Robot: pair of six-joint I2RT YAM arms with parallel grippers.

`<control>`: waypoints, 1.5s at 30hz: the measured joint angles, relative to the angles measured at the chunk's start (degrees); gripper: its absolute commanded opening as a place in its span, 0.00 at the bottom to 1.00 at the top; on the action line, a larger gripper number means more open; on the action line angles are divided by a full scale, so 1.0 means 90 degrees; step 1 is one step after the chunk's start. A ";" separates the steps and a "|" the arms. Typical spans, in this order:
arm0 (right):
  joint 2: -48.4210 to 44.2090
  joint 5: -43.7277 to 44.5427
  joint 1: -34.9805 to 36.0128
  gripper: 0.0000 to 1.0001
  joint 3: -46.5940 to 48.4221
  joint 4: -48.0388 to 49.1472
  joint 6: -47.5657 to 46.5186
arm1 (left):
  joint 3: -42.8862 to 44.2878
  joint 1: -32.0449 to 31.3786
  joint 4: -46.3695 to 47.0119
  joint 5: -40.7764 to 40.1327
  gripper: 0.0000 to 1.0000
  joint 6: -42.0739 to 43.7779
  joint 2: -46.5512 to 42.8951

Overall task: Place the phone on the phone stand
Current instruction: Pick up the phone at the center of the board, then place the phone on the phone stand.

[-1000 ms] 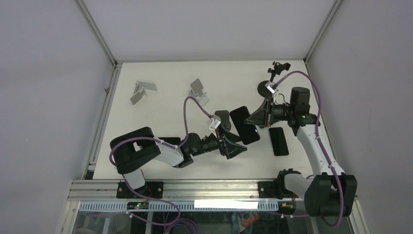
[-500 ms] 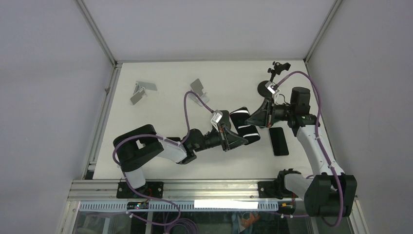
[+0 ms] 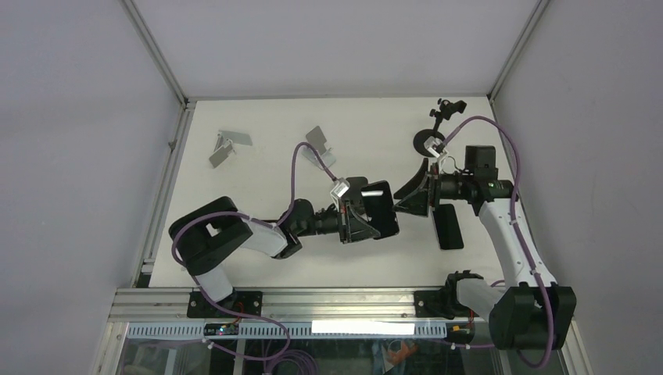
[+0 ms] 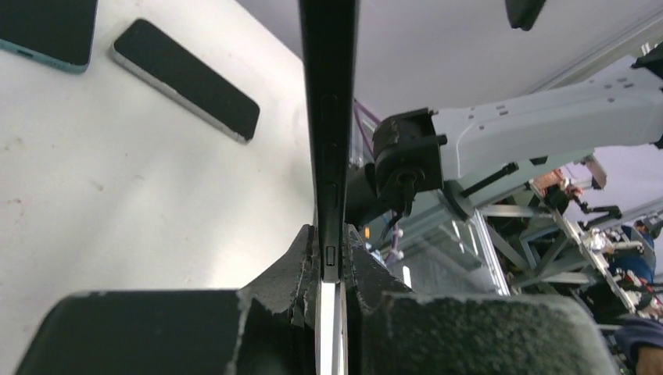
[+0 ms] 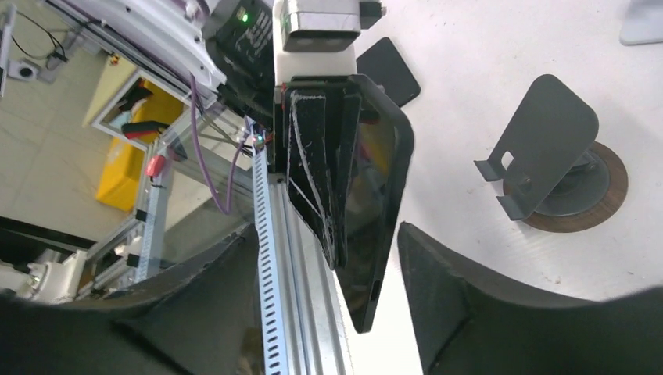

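Note:
The phone (image 3: 380, 206) is a black slab held roughly flat above the table's middle. My left gripper (image 3: 365, 221) is shut on it; in the left wrist view the phone (image 4: 329, 141) rises edge-on out of the pinched jaws of that gripper (image 4: 332, 262). My right gripper (image 3: 413, 198) stands open just to its right. In the right wrist view the phone (image 5: 378, 211) hangs between the spread fingers of the right gripper (image 5: 324, 305), touching neither. A dark phone stand (image 5: 539, 148) on a round base (image 3: 428, 142) stands near the table's middle, just behind the left gripper.
Two grey metal stands (image 3: 231, 145) (image 3: 319, 145) sit at the back left and centre. A spare black phone (image 3: 447, 226) lies flat under the right arm; the left wrist view shows two flat phones (image 4: 184, 78) (image 4: 47, 31). A small black clamp (image 3: 447, 108) stands at the back right corner.
The left gripper closed on the phone while the right gripper let go and opened. The left arm has drawn the phone slightly left, away from the right fingers.

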 measured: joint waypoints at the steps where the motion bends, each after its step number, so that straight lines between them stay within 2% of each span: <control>1: -0.0007 0.0027 0.0024 0.71 0.0032 -0.0136 -0.0160 | 0.0000 0.0049 -0.0194 0.0136 0.00 0.0061 -0.0075; 6: 0.0017 0.0253 0.0313 0.69 0.0097 -0.0758 -0.0799 | 0.0274 0.0117 -0.2215 0.0976 0.00 0.0823 -0.0741; 9: 0.0129 0.0457 0.0546 0.60 0.0197 -0.1098 -0.1180 | 0.0549 0.0117 -0.3334 0.1292 0.00 0.1362 -0.1086; 14: 0.0352 0.0668 0.0816 0.28 0.0364 -0.1634 -0.1812 | 0.0998 0.0117 -0.4784 0.1671 0.00 0.2154 -0.1455; 16: 0.0372 0.0670 0.0862 0.05 0.0386 -0.1826 -0.2062 | 0.1161 0.0119 -0.5178 0.1768 0.00 0.2378 -0.1457; 17: 0.0372 0.0673 0.0886 0.00 0.0401 -0.1928 -0.2174 | 0.1202 0.0129 -0.5326 0.1807 0.00 0.2463 -0.1457; 19: 0.0372 0.0629 0.0906 0.00 0.0430 -0.2147 -0.2344 | 0.1234 0.0134 -0.5489 0.1880 0.00 0.2623 -0.1457; 23: 0.0374 0.0593 0.0923 0.00 0.0520 -0.2412 -0.2616 | 0.1355 0.0202 -0.5712 0.1955 0.38 0.2756 -0.1460; 25: 0.0372 0.0622 0.0925 0.00 0.0561 -0.2458 -0.2705 | 0.1423 0.0306 -0.5899 0.1904 0.54 0.2710 -0.1494; 29: 0.0374 0.0639 0.0928 0.00 0.0571 -0.2370 -0.2601 | 0.1440 0.0641 -0.6431 0.1583 0.72 0.2620 -0.2030; 33: 0.0634 0.0770 0.0942 0.00 0.0831 -0.2081 -0.2310 | 0.1734 0.0886 -0.7582 0.1032 0.94 0.2939 -0.3196; 36: 0.1122 0.0877 0.0976 0.00 0.1392 -0.1795 -0.2106 | 0.2348 0.0930 -0.8541 0.0483 0.99 0.3475 -0.3961; 40: 0.1989 0.1069 0.1171 0.00 0.2446 -0.1141 -0.1817 | 0.3111 0.0964 -0.9496 -0.0335 0.99 0.4534 -0.4765; 42: 0.2305 0.1192 0.1358 0.00 0.2793 -0.0877 -0.1749 | 0.3118 0.0974 -0.9751 -0.0767 0.99 0.5017 -0.5047; 45: 0.2674 0.1328 0.1651 0.00 0.2982 -0.0333 -0.1661 | 0.2596 0.1052 -0.9828 -0.1387 0.99 0.5576 -0.5345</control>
